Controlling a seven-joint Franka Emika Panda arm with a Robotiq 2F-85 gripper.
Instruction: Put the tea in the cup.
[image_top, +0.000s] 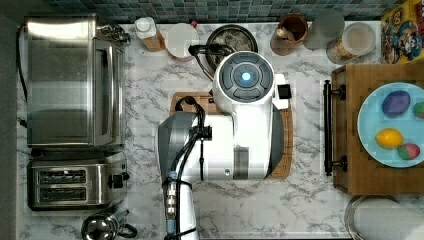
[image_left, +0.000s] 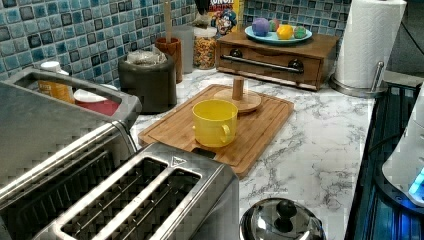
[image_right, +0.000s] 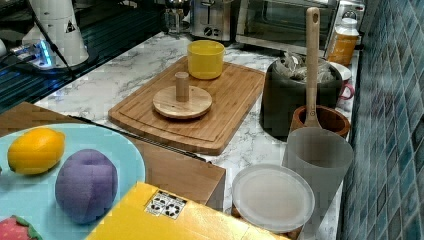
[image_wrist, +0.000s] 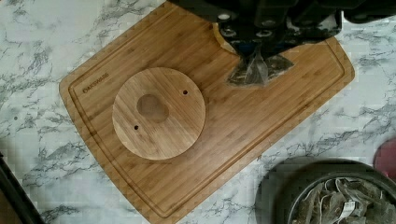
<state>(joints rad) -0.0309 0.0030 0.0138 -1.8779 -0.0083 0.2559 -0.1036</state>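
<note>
Evidently the carrying step is in hand: a single tea bag (image_wrist: 258, 70) is held pinched in the clenched end effector (image_wrist: 260, 46) and hangs above the cutting board (image_wrist: 116, 51), beside the round wooden lid (image_wrist: 159, 113) that lies on the board. The yellow cup (image_left: 215, 122) stands on the same board, near the lid, and nothing can be made out inside it. The remaining heap of tea bags (image_wrist: 336, 203) is kept in the dark canister (image_wrist: 280, 186), set on the counter (image_wrist: 37, 32) just off the board's edge. Next, the bag would need to be centred over the cup's mouth, lowered and let go. From the wrist, the cup is largely hidden behind the end effector; from above, the arm (image_top: 245, 115) covers most of the board
</note>
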